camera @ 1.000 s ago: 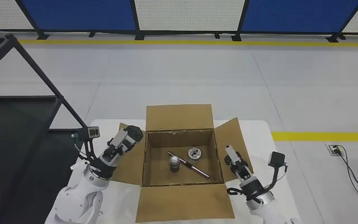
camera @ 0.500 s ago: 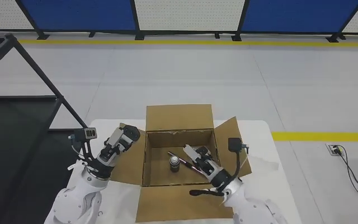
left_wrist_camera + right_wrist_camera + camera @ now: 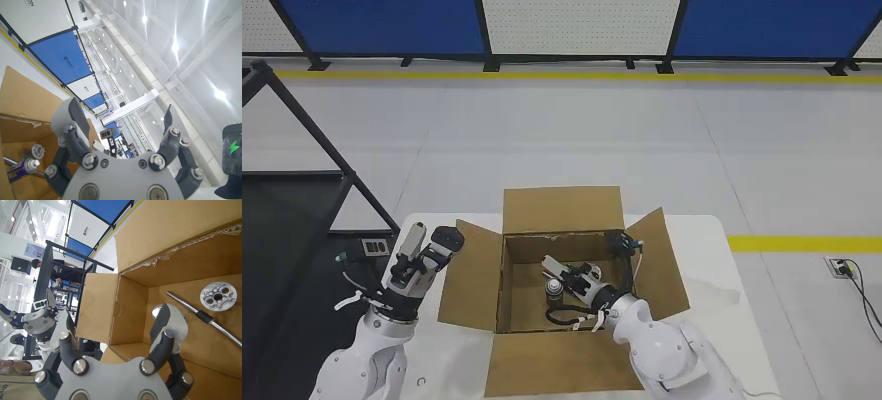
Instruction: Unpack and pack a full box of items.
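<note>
An open cardboard box (image 3: pixel 562 208) stands on the white table (image 3: pixel 707 235). Inside it are a spray can (image 3: pixel 554 290) standing upright, a metal rod with a black sleeve (image 3: pixel 204 315) and a round metal disc (image 3: pixel 218 298). My right gripper (image 3: pixel 567 273) is inside the box just over the can, open and holding nothing; in its wrist view (image 3: pixel 117 321) the can's white cap (image 3: pixel 155 312) peeks out beside one finger. My left gripper (image 3: pixel 425 242) is outside the box beyond its left flap, open and empty (image 3: pixel 122 117). The left wrist view also catches the can (image 3: pixel 28 165) and the disc (image 3: pixel 38 150).
All four box flaps stand out around the opening; the left flap (image 3: pixel 470 275) slants outward between the two arms. A black metal frame (image 3: pixel 302 120) stands off the table's left side. Bare tabletop lies right of the box.
My right arm swung from the table right of the box over the right flap and into the box. My left arm drew back leftward, and the left flap is now less covered.
</note>
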Controlling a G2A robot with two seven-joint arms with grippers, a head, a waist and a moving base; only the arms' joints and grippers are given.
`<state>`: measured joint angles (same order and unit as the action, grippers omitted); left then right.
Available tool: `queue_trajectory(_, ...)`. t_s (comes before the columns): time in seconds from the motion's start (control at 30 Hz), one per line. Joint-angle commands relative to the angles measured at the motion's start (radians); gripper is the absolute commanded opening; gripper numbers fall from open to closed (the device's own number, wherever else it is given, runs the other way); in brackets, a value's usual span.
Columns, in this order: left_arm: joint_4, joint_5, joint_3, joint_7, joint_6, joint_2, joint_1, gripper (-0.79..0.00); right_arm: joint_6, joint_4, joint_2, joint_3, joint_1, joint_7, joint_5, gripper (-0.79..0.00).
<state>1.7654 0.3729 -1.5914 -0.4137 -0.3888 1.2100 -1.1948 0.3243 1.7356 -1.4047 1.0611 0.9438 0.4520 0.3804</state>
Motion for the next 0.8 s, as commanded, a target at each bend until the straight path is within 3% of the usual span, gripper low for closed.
queue_trajectory(0.0, 0.0, 0.0, 0.0, 0.0, 0.0, 0.0, 0.0, 0.0, 0.0, 0.0, 0.0, 0.0, 0.0, 0.0, 0.0, 0.0)
queue_trajectory(0.13, 0.0, 0.0, 0.0, 0.0, 0.0, 0.0, 0.0, 0.0, 0.0, 0.0, 0.0, 0.0, 0.0, 0.0, 0.0, 0.0)
queue_trajectory(0.27, 0.009, -0.003, -0.005, 0.02, 0.017, 0.0, -0.009, 0.0, 0.029, -0.035, -0.003, -0.073, -0.025, 0.003, 0.145, 0.0)
queue_trajectory(0.47, 0.03, 0.056, -0.025, 0.031, 0.041, 0.0, -0.036, 0.0, 0.119, -0.127, -0.014, -0.173, -0.117, 0.105, 0.337, 0.0)
queue_trajectory(0.77, 0.047, 0.124, -0.043, -0.011, 0.059, -0.002, -0.055, 0.0, 0.181, -0.258, -0.047, -0.275, -0.224, 0.201, 0.454, 0.0)
